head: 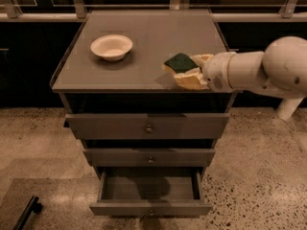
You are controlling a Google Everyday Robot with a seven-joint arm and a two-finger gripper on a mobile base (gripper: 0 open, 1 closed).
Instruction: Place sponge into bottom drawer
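The cabinet's flat grey-brown top (144, 32) carries one thing: a cream bowl (111, 47), upright, on the left half toward the back. The gripper (189, 71) reaches in from the right over the top's right front corner, clamped on the sponge (180, 62), green side up, with a shadow on the top beneath it. The cabinet stands on a speckled floor (259, 176), with its bottom drawer (149, 209) pulled out above it. On the floor at lower left lie a darker mat (62, 195) and a black bar (29, 212).

Sponge (181, 62) in jaws over cabinet top (144, 30), right side — bowl (111, 47) left
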